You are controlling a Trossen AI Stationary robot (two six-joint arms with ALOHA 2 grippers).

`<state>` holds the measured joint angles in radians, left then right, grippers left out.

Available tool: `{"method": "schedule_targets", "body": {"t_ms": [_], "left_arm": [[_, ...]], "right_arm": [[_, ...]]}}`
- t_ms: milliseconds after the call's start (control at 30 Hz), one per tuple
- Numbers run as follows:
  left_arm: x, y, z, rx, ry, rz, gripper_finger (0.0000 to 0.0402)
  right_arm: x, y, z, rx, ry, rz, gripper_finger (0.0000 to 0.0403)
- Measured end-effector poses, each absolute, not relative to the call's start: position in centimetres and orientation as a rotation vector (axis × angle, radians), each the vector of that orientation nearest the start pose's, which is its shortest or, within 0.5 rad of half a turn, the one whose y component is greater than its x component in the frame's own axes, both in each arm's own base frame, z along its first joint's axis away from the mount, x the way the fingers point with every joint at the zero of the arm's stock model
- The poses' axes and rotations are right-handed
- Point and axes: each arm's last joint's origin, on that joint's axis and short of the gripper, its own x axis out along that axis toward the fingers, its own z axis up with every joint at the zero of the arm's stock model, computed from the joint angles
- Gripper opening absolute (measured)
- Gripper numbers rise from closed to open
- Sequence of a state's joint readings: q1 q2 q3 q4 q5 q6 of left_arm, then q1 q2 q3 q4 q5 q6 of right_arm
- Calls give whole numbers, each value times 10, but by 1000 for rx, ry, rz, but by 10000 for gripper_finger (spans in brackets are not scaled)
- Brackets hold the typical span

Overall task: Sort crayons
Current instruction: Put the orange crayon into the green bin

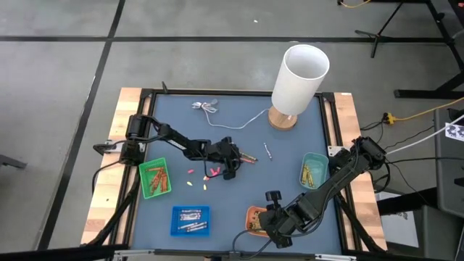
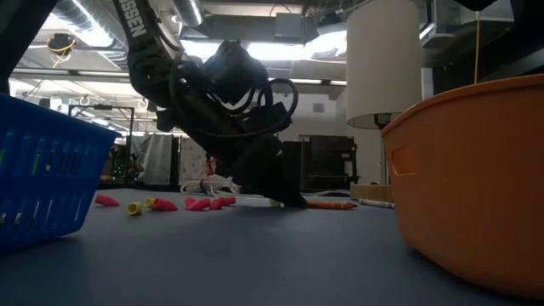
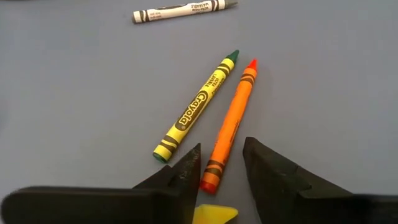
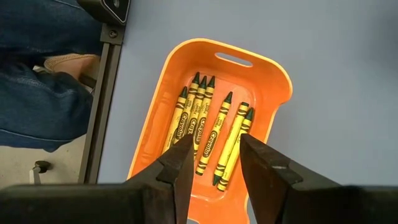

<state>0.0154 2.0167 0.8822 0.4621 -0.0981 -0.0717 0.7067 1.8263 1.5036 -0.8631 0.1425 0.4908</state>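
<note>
An orange crayon (image 3: pixel 229 127) lies flat on the blue mat beside a yellow crayon with a green tip (image 3: pixel 198 106). A white-wrapped crayon (image 3: pixel 180 10) lies farther off. My left gripper (image 3: pixel 222 168) is open at mid-table (image 1: pixel 238 161). Its tips sit low at the mat, one on each side of the orange crayon's near end, with a gap on both sides. My right gripper (image 4: pixel 217 165) hangs open above the orange tray (image 4: pixel 261 68), which holds several yellow crayons (image 4: pixel 205 124).
A green tray (image 1: pixel 155 177), a blue tray (image 1: pixel 191 220) and a teal tray (image 1: pixel 313 169) stand on the mat. Small pink and yellow bits (image 1: pixel 205 174) lie near my left gripper. A white lamp (image 1: pixel 299 80) and its cable (image 1: pixel 210 107) stand at the far side. A person's leg (image 4: pixel 37 81) shows beyond the table edge.
</note>
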Motion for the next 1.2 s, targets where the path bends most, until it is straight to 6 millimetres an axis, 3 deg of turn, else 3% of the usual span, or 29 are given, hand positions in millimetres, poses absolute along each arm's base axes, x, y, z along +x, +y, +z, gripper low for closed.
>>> {"method": "schedule_targets", "body": {"t_ms": [500, 833, 1000, 1200], "left_arm": [[368, 7, 86, -48, 647, 113, 16], [369, 7, 88, -50, 627, 115, 6], [368, 2, 102, -48, 606, 97, 6], [359, -6, 138, -43, 593, 78, 6]], "right_arm": [[288, 239, 249, -88, 1138, 174, 129], [289, 238, 249, -102, 1123, 150, 129], [289, 238, 249, -103, 1124, 150, 129], [289, 238, 249, -104, 1126, 150, 129]]}}
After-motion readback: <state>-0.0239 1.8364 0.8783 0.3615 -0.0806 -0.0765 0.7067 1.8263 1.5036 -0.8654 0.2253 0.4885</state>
